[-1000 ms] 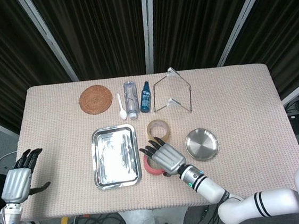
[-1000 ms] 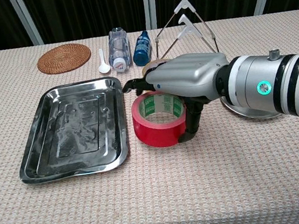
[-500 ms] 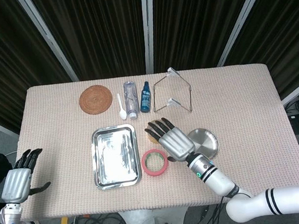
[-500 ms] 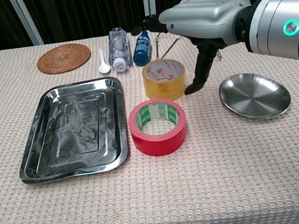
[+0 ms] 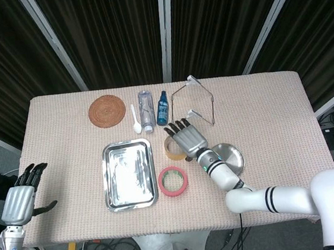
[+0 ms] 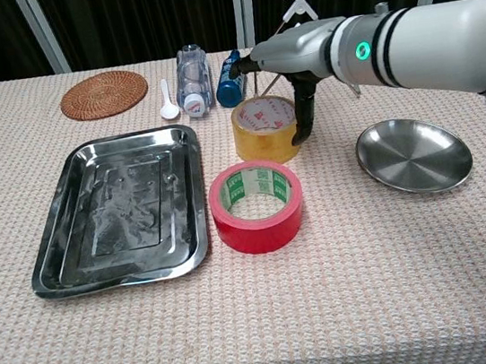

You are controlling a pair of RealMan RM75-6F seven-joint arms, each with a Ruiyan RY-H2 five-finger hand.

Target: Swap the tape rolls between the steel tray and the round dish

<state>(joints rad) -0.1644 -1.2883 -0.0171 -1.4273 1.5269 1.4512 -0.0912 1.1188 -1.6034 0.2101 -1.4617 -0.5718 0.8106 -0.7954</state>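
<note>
The steel tray (image 5: pixel 128 174) (image 6: pixel 120 208) lies empty left of centre. A red tape roll (image 5: pixel 173 181) (image 6: pixel 257 207) lies flat on the cloth beside the tray's right rim, with nothing touching it. Behind it sits a tan tape roll (image 5: pixel 171 150) (image 6: pixel 266 131). My right hand (image 5: pixel 187 138) (image 6: pixel 299 51) hovers over the tan roll's far right side, its thumb hanging down against the roll's right wall and its fingers spread past the far rim. The round dish (image 5: pixel 235 161) (image 6: pixel 414 156) is empty to the right. My left hand (image 5: pixel 22 199) stays off the table's left edge, fingers apart, holding nothing.
Along the back stand a wicker coaster (image 5: pixel 107 110) (image 6: pixel 104 94), a white spoon (image 6: pixel 168 108), a clear bottle lying down (image 6: pixel 192 79), a small blue bottle (image 6: pixel 230 78) and a wire rack (image 5: pixel 193 102). The blue bottle and rack sit close behind my right hand.
My right hand lifted off the red roll, leaving it on the cloth, and travelled back over the tan roll, dropping its thumb beside it. The left hand stayed still.
</note>
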